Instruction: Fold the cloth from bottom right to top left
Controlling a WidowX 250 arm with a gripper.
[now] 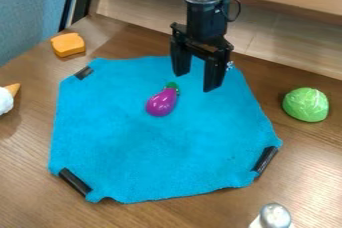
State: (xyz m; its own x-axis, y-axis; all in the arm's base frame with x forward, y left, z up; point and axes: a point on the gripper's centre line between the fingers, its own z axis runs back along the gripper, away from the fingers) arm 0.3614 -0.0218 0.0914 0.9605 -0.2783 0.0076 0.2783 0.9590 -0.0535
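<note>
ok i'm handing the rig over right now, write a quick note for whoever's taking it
Gripper: open and empty, over the upper part of the cloth.
Cloth: spread out on the table, toy eggplant lying on it; black strip at its bottom right corner.
Done: no fold made.
Left: grasp the bottom right corner, fold it to top left. The eggplant may get caught under the fold.

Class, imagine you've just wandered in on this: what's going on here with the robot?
A black robot gripper hangs over the upper part of a blue cloth, its fingers apart and holding nothing. The cloth lies spread out on the wooden table, not yet folded from bottom right to top left, and a toy eggplant rests on it.
</note>
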